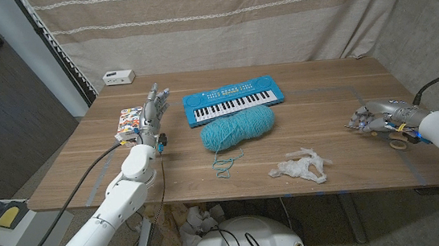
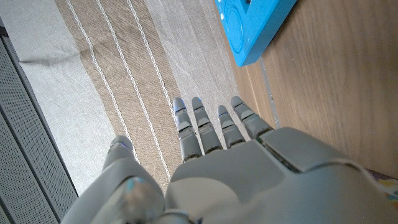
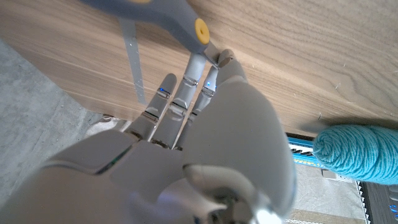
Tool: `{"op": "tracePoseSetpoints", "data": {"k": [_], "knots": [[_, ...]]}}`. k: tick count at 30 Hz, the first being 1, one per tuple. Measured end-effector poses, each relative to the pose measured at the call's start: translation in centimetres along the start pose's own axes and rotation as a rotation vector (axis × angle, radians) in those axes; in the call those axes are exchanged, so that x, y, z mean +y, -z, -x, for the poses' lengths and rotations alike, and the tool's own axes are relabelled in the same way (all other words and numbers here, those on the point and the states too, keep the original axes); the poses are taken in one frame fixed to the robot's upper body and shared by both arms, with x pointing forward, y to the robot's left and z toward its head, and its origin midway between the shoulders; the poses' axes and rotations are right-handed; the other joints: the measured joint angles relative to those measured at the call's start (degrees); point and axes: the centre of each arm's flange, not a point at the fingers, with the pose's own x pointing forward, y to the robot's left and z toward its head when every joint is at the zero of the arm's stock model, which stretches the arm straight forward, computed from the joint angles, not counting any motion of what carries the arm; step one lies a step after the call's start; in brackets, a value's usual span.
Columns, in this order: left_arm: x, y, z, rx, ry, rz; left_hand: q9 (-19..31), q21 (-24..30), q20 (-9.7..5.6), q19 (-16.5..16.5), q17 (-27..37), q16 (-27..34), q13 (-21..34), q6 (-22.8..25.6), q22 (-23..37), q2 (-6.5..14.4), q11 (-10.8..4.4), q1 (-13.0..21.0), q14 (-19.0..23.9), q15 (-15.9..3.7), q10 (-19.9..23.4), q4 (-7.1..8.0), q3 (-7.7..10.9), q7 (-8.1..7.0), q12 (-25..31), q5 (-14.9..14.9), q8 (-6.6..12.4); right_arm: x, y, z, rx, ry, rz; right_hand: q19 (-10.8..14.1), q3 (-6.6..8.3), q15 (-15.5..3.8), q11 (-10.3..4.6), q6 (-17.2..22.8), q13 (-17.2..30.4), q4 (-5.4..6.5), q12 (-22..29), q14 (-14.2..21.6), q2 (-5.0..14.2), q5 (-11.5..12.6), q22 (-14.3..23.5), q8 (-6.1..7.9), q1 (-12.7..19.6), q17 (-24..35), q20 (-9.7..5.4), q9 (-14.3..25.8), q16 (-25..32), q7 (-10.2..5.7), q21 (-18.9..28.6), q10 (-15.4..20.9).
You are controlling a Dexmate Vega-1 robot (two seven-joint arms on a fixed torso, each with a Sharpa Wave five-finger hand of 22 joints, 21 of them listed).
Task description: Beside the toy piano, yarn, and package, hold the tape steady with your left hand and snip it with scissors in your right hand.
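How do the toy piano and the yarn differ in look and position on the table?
The toy piano is flat, rigid and rectangular, with white keys; the yarn is a soft rounded bundle with a loose strand trailing off. The piano lies farther from the robot, the yarn just in front of it. Both are blue-toned.

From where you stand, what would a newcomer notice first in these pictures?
Probably the bright blue toy piano at the far middle of the table, with the turquoise yarn just in front of it. Next, the left hand raised with fingers spread beside a colourful package, and the right hand near the right edge, by grey scissors with a yellow pivot.
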Motion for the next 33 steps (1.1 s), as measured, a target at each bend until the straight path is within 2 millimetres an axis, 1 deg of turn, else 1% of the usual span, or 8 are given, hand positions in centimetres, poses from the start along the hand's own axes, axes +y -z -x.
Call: {"op": "tracePoseSetpoints", "data": {"k": [3,7,13,17,20,24,32,33], "knots": [[0.0,0.1,0.1,0.001,-0.001,0.002,0.0,0.0,0.00,0.0,0.0,0.0,0.0,0.0,0.0,0.3,0.11,-0.3,0.0,0.00,0.1,0.00,0.00,0.00,0.0,0.0,0.00,-0.3,-0.2,0.1,-0.004,0.007,-0.001,0.0,0.00,0.00,0.09,0.0,0.2,0.00,0.5,0.0,-0.09,0.0,0.0,-0.14,0.1,0.0,-0.04,0.1,0.0,-0.01,0.3,-0.1],[0.0,0.1,0.2,0.001,-0.003,0.004,0.0,0.0,0.00,0.0,0.0,0.0,0.0,0.0,0.0,0.3,0.11,-0.3,0.0,0.00,0.1,0.00,0.00,0.00,0.0,0.0,0.00,-0.7,-0.3,0.2,-0.006,0.021,-0.007,-0.6,-0.01,0.01,0.06,0.6,0.6,-0.01,1.2,0.0,0.00,-0.2,0.0,-0.21,0.6,0.0,0.00,0.1,0.0,-0.63,0.6,-0.1],[0.1,0.2,0.3,-0.001,-0.004,0.006,0.0,0.0,0.00,0.0,0.0,0.0,0.0,0.0,0.0,0.3,0.11,-0.3,0.0,0.00,0.1,0.00,0.00,0.00,0.0,0.0,0.00,-1.1,-0.5,0.3,-0.013,0.039,-0.019,-0.6,0.16,0.01,-0.15,0.6,1.2,-0.31,1.7,0.0,-0.19,-0.2,0.0,-0.64,0.8,0.0,0.00,0.2,-0.4,-0.63,1.1,-0.1],[0.1,0.1,0.3,-0.002,-0.005,0.007,0.0,0.0,0.00,0.0,0.0,0.0,0.0,0.1,0.0,0.3,0.26,-0.3,0.0,0.00,0.3,0.00,0.00,0.13,0.0,0.0,0.00,-1.4,-0.7,0.4,-0.020,0.053,-0.030,-1.2,0.16,0.12,-0.41,0.8,1.7,-0.32,2.6,-0.5,-0.29,-0.4,0.2,-1.07,0.9,0.1,0.01,0.2,-0.6,-0.73,1.7,-0.4],[0.1,0.1,0.3,-0.003,-0.005,0.007,0.0,0.0,0.00,0.0,0.0,0.0,0.0,0.2,0.0,0.3,0.31,-0.3,0.0,0.00,0.3,0.24,-0.24,0.21,0.0,0.0,0.00,-1.7,-0.7,0.3,-0.025,0.066,-0.044,-1.2,0.16,0.12,-0.33,1.1,2.1,-0.32,2.9,-0.5,-0.29,-0.4,0.2,-1.09,0.9,0.0,0.01,0.2,-1.1,-0.62,2.2,-0.9],[0.1,0.1,0.3,-0.004,-0.005,0.006,0.0,0.0,0.00,0.0,0.0,0.0,0.0,0.2,0.0,0.1,0.31,-0.5,0.0,0.00,0.3,0.24,-0.24,0.21,0.0,0.0,-0.25,-2.1,-0.9,0.3,-0.031,0.087,-0.062,-1.2,0.15,0.23,-0.62,1.3,2.5,-0.33,3.3,-0.8,-0.29,-0.7,0.2,-1.71,0.9,-0.4,0.01,0.2,-1.5,-0.40,2.9,-1.3],[0.1,-0.1,0.1,-0.008,-0.005,0.006,0.0,0.0,0.00,0.0,0.0,0.0,0.0,0.2,0.0,0.1,0.31,-0.5,0.0,0.00,0.3,0.24,-0.24,0.21,0.0,0.3,-0.24,-2.8,-1.2,0.2,-0.048,0.117,-0.095,-1.2,0.09,0.32,-0.62,1.4,2.1,-0.39,3.4,-0.9,-0.29,-0.9,0.2,-1.73,0.9,-1.0,0.01,0.2,-1.7,-0.30,4.2,-1.4],[0.1,-0.1,0.1,-0.008,-0.005,0.006,0.0,0.0,0.00,0.0,0.0,0.0,0.0,0.2,0.0,0.1,0.31,-0.5,0.0,0.00,0.3,0.24,-0.24,0.21,0.0,0.3,-0.24,-2.8,-1.2,0.2,-0.050,0.117,-0.096,-1.2,0.08,0.31,-0.62,1.4,2.0,-0.39,3.4,-0.9,-0.29,-0.9,0.2,-2.07,0.9,-1.0,0.01,0.2,-1.7,-0.30,4.3,-1.4]]}}
